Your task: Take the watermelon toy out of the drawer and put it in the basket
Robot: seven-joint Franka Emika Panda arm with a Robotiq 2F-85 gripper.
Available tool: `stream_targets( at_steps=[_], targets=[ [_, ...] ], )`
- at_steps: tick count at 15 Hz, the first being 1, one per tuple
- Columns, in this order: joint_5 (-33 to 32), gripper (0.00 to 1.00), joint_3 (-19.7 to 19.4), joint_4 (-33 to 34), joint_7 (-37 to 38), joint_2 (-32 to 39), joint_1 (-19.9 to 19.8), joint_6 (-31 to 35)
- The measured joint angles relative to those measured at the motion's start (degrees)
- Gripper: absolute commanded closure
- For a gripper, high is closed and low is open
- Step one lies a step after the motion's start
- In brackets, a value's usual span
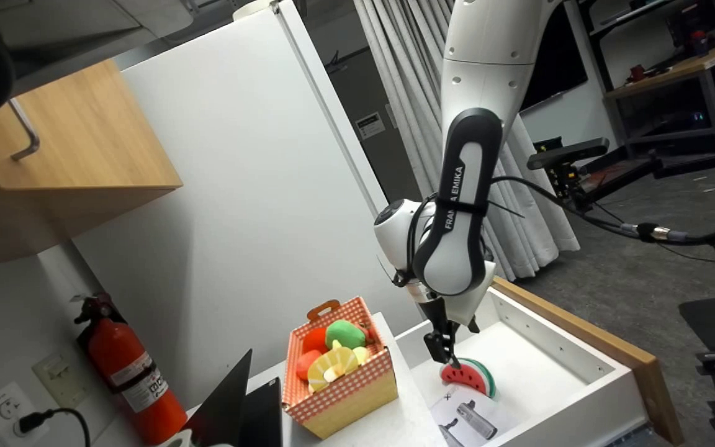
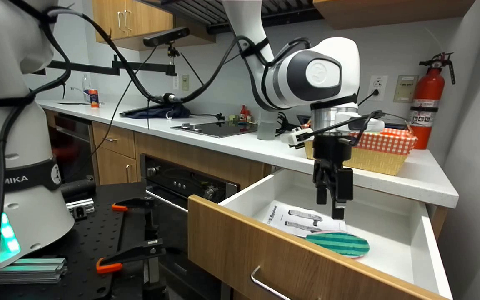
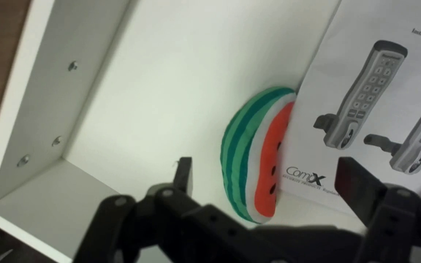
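Note:
The watermelon toy (image 1: 470, 377) is a half-round slice with red flesh and a striped green rind. It lies in the open white drawer (image 1: 581, 326) against the edge of a printed sheet; it also shows in an exterior view (image 2: 340, 243) and in the wrist view (image 3: 254, 157). My gripper (image 2: 331, 204) is open and empty above the toy. In the wrist view the fingers of my gripper (image 3: 267, 173) stand wide apart on either side of the toy's lower part, not touching it. The orange-red checked basket (image 1: 357, 406) stands on the counter beside the drawer.
Several toy fruits (image 1: 345, 335) fill the basket. An instruction sheet (image 3: 364, 109) lies on the drawer floor. The white counter (image 2: 436, 179) overhangs the drawer's back. A black laptop (image 1: 264, 406) and a red fire extinguisher (image 1: 134, 366) stand near the basket.

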Motion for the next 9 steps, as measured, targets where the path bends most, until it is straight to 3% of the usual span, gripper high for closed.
stream_targets(
  at_steps=[9],
  targets=[
    [1.7, 0.0, -1.7, 10.1, 0.0, 9.0, 0.3, -0.1]
  ],
)
